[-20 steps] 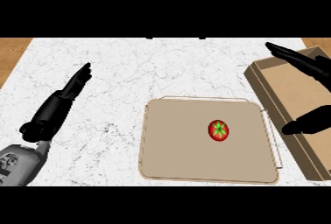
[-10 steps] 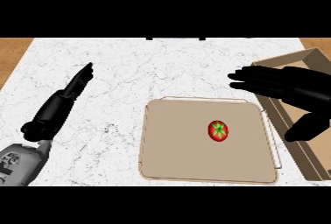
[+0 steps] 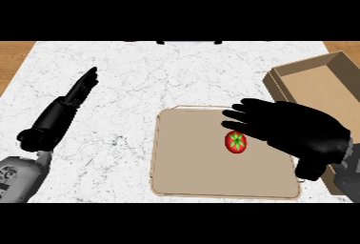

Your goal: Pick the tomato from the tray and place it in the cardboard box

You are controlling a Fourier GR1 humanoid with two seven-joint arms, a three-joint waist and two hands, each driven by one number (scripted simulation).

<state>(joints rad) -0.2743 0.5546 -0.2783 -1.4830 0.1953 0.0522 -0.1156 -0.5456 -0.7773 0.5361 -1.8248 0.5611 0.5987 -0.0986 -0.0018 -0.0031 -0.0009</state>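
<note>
We see the tomato [image 3: 237, 142] lying on the tan tray [image 3: 190, 162], right of the tray's middle, its green stalk star facing up. It sits on the tray floor, apart from every rim.

Our right hand [image 3: 299, 128] hangs over the right half of the tray. The palm faces down, and the fingers [image 3: 243, 114] are spread and only slightly bent, pointing toward the left of the view. They hold nothing. The lower fingers reach just above and beside the tomato's upper right edge; from this steep view we cannot tell whether they touch it or hover above it. The tomato shows almost whole, with only its upper right margin at the fingers' dark outline. The thumb [image 3: 309, 169] points down toward the tray's near right corner and covers part of that rim.

The cardboard box [image 3: 292, 78] stands at the right edge of the view, beyond the tray's far right corner, open at the top. Its near wall runs close to the tray's corner; the hand's back hides the place where they might meet.

Our left hand [image 3: 70, 102] rests on the left of the white marble counter [image 3: 141, 71], well apart from the tray, fingers straight and close together, pointing away from us. It holds nothing.
</note>
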